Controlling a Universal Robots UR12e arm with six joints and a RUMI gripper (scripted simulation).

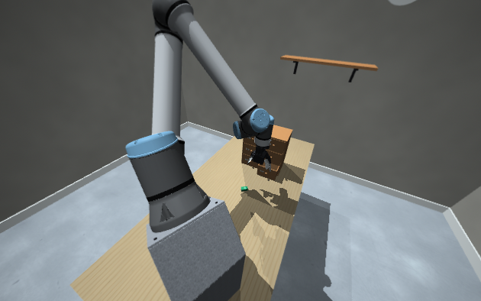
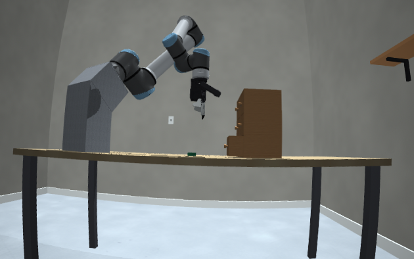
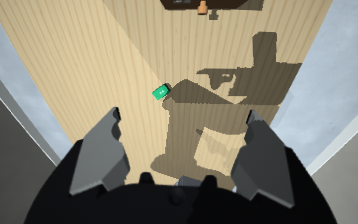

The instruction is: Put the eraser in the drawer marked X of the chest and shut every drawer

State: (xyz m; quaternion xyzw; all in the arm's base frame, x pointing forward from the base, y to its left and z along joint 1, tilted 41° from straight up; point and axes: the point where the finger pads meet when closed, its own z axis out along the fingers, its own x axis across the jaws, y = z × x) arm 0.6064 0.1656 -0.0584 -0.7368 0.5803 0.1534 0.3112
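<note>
UR12e arm [image 1: 167, 84] [image 2: 162, 64]: smooth light-grey tubes, round section, dark charcoal joint housings, black rings at the seams. Joint caps light blue, round; fine dark marks on the wrist one in the top view. Pale silver collar above the gripper [image 1: 260, 158] [image 2: 200, 98] [image 3: 182, 117]. Gripper body matte black, chunky; black bar-shaped part juts from its side. Two fingers, grey, faceted, angular, with small black tips. Base housing charcoal, flared at the foot, on a speckled grey angular pedestal [image 1: 198, 244] [image 2: 75, 115], dark screw holes near the top-plate corners.
</note>
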